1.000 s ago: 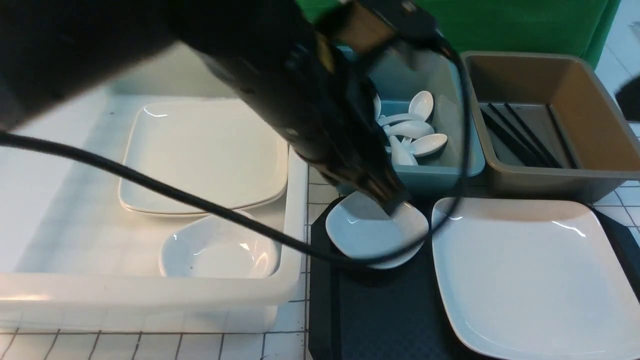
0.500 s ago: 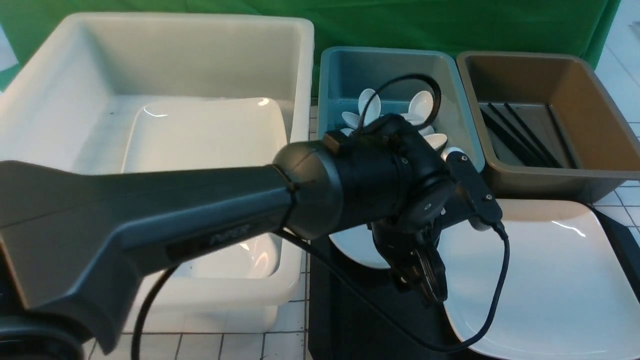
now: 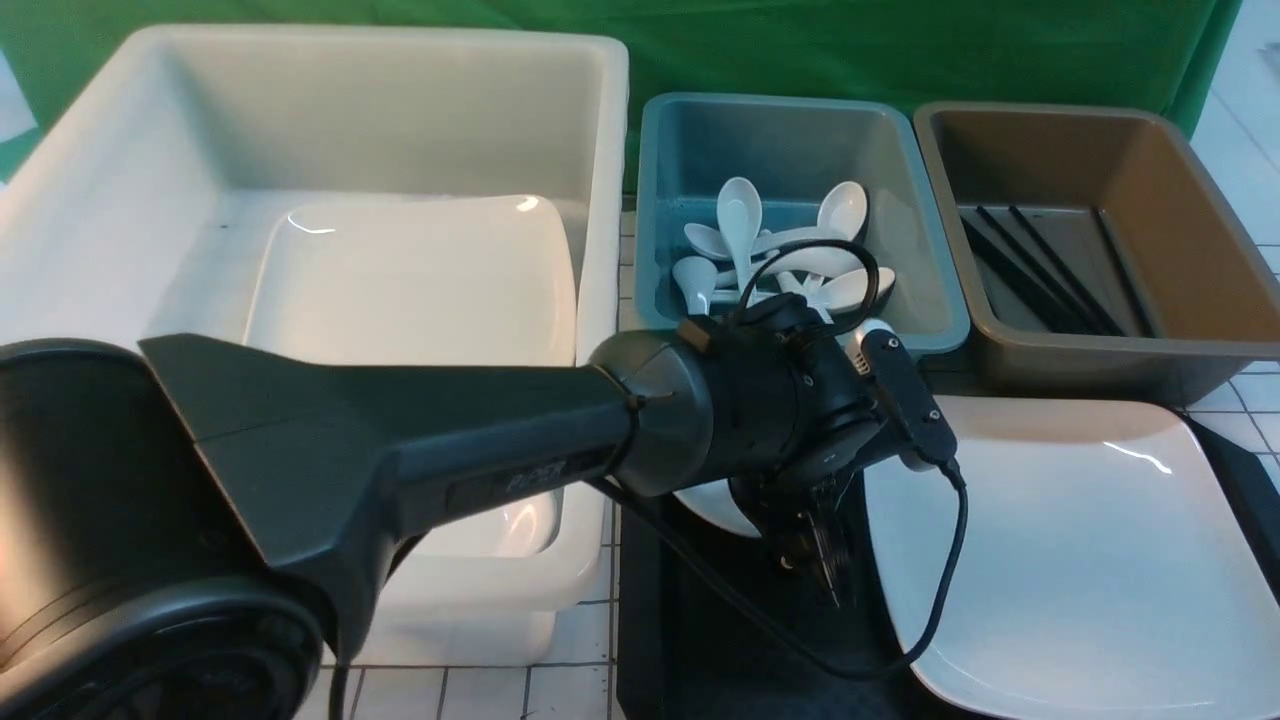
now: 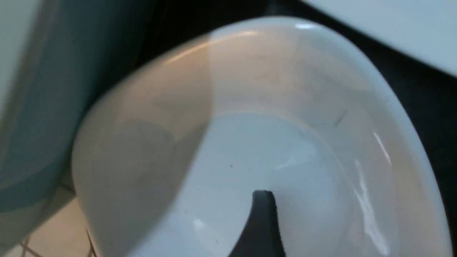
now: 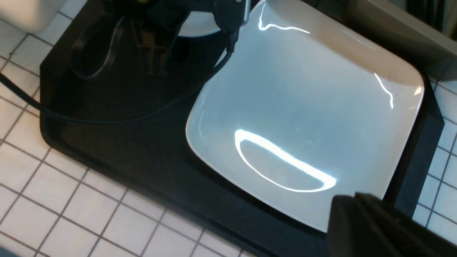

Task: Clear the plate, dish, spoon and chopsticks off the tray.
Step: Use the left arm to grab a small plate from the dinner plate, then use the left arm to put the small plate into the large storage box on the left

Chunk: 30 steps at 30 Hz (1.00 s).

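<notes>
- Left gripper [image 3: 820,565] points down over small white glossy dish [image 4: 250,142]; jaw spacing unclear.
- Right gripper [image 5: 353,207], jaws together, hangs above large white squarish plate [image 5: 303,107] on black tray [image 5: 125,150].

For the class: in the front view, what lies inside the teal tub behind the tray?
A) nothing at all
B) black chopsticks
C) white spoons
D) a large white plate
C: several white spoons lie piled in the teal tub, while the black chopsticks lie in the brown tub beside it.
</notes>
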Motion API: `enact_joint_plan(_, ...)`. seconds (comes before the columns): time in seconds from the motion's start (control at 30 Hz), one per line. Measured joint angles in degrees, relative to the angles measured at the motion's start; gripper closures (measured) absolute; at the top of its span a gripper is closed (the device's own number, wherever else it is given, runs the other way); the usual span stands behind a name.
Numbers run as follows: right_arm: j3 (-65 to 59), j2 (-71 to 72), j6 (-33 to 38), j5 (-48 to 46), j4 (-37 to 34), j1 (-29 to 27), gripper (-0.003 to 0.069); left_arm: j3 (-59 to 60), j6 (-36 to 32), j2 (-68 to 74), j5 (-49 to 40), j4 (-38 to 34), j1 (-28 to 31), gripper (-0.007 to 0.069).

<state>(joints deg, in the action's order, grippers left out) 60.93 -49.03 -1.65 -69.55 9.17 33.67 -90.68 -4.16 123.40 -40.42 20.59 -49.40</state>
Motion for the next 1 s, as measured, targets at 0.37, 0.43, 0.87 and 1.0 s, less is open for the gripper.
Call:
enact_joint_plan(0.37,0.0,0.0,0.0,0.5,-0.3,0.0,0.0654,-1.0,-0.1,-0.7,-0.6,-5.8,0.3,0.0504)
enact_joint_plan(0.43,0.0,0.0,0.0,0.5,-0.4,0.0,0.0654,-1.6,-0.1,-1.4,-1.8,-6.7,0.4,0.0525)
enact_joint_plan(0.87,0.0,0.0,-1.2,5.0,-1.5,0.0,0.0654,-6.7,0.1,-12.1,-9.5,-17.1,0.6,0.0596)
enact_joint_plan(1.0,0.6,-0.1,-1.9,7.3,-2.2,0.0,0.0654,-9.7,0.2,-18.6,-10.7,-17.2,1.1,0.0596)
